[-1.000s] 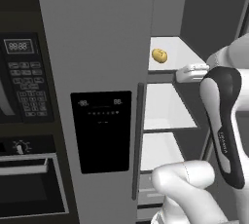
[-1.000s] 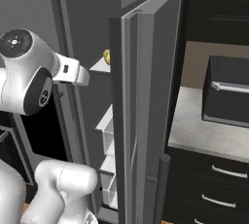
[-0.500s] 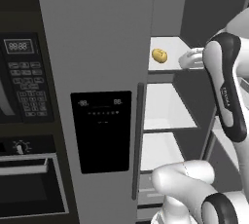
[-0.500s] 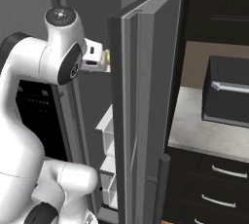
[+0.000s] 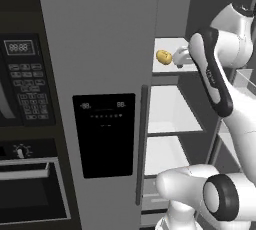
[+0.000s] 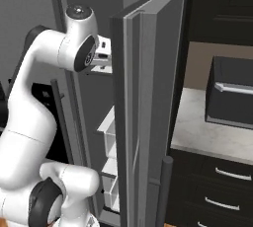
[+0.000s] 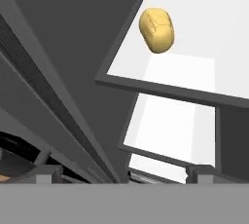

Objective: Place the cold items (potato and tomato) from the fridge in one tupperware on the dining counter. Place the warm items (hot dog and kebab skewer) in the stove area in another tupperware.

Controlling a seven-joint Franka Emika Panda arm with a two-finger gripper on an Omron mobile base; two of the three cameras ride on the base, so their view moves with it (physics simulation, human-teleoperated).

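A yellow-brown potato [image 5: 163, 57] lies on the upper white shelf [image 5: 172, 71] inside the open fridge. My gripper [image 5: 176, 57] hovers just to the right of it at shelf height, a small gap away. In the hand view the potato [image 7: 156, 29] rests on the shelf [image 7: 194, 79] ahead of the gripper [image 7: 124, 174]. The two grey fingertips [image 7: 44, 173] stand far apart, open, with nothing between them. From the right base view, the hand [image 6: 103, 53] reaches in behind the fridge door.
The open right fridge door [image 6: 143, 122] stands close beside the arm, with door bins [image 6: 109, 128] inside. The shut left door with its black dispenser panel [image 5: 102, 134] borders the opening. Lower shelves [image 5: 170, 111] sit below. An oven stack [image 5: 22, 84] is left, a counter [image 6: 207, 132] right.
The arm has swung upward and the hand has risen to shelf level and moved left, closer to the potato. The jaws stay open. The potato has not moved.
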